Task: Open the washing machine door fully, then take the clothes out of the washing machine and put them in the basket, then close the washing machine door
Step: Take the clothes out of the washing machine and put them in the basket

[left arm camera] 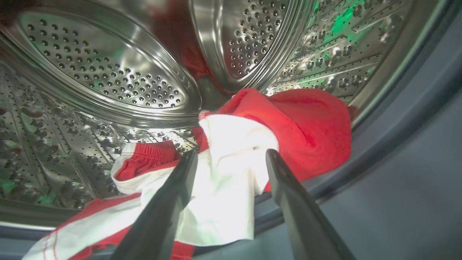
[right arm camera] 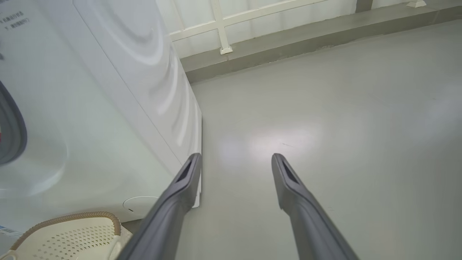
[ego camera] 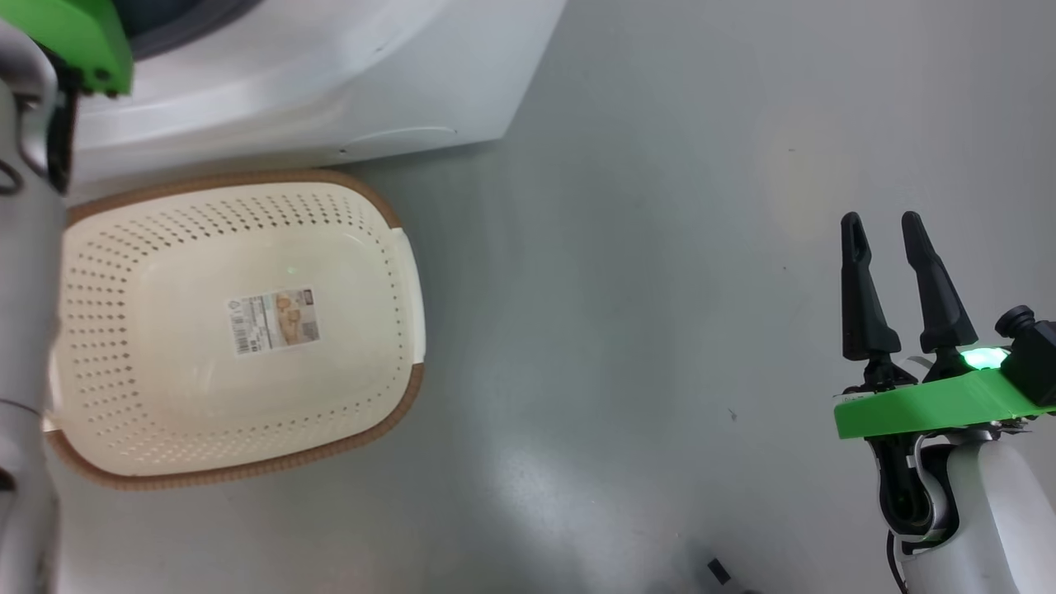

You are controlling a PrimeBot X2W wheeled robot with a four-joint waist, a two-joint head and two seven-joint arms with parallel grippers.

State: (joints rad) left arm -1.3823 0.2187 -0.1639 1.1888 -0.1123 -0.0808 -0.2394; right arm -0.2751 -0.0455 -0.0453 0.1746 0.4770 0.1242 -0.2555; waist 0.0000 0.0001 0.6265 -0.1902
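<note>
Crumpled red clothes (left arm camera: 310,122) with white panels lie ungripped between the wide-spread fingers of the left gripper (left arm camera: 231,154); the right gripper (ego camera: 880,219) gapes empty

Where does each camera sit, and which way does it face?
Head view: on the head, looking down at the floor, basket and washing machine; left forearm and right gripper show.
Left wrist view: on that wrist, looking into the drum at the clothes; the open left gripper shows.
Right wrist view: on that wrist, looking along the floor beside the washing machine; the open right gripper shows.
Shared: head and right wrist views both show the basket.
</note>
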